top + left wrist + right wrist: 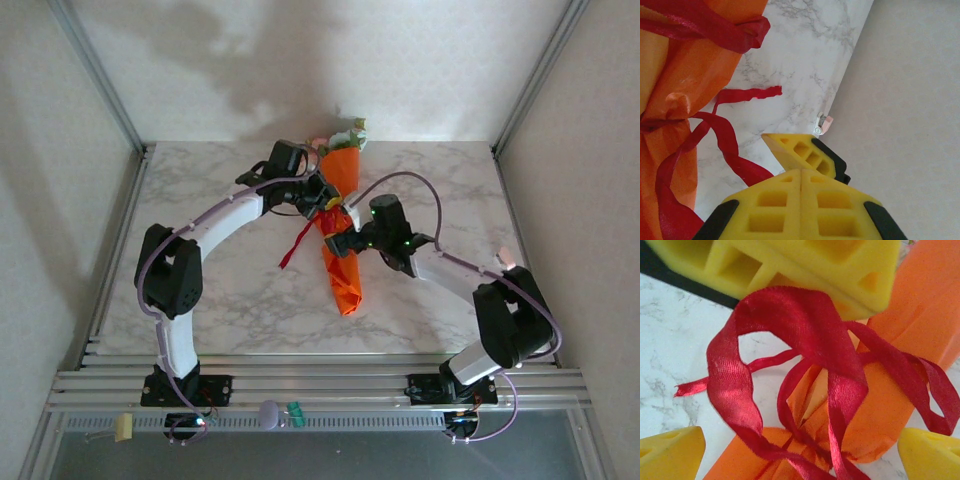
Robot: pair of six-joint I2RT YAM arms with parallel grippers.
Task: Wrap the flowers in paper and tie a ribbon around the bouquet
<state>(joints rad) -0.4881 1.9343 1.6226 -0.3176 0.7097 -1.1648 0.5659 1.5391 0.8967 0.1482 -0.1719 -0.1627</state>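
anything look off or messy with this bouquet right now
The ribbon is not snug: it sits in slack, floppy loops around the pinched middle of the bouquet, with one frayed tail trailing across the table. Nothing looks spilled.

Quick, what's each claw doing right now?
Left gripper: closed; the ribbon runs up to it, grip unclear.
Right gripper: open, holding nothing.

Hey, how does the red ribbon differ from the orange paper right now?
The ribbon is red, the paper orange. The ribbon is a narrow strip in loose loops; the paper is a broad sheet rolled into a cone. Both belong to one bundle: the ribbon circles the paper.
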